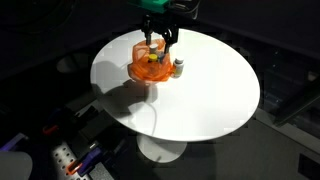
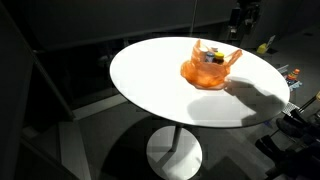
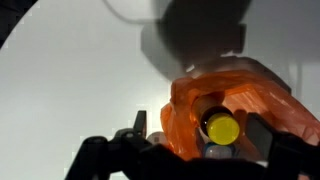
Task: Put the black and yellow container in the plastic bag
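Round white tabletop (image 1: 215, 100) w/ an orange plastic bag (image 1: 143, 68) sitting on it, nearer the far edge in an exterior view. Bag mouth is open upward and its sides are crumpled. The black and yellow container (image 3: 222, 128) is inside the bag: wrist view looks straight down on its yellow top, w/ orange plastic partly round it. In both exterior views it shows as a dark + yellow spot in the bag's opening (image 2: 210, 57).

Claw (image 1: 160, 42) hangs directly over the bag, fingers pointing down. Fingers are spread apart, one each side of the bag mouth, nothing clamped btwn them. In wrist view the dark finger (image 3: 130, 148) is well off to the side of the container, not touching it.

Small bottle w/ a whitish cap (image 1: 178, 67) stands just beside the bag on the tabletop. Arm's shadow (image 3: 200, 40) falls across the white surface next to the bag
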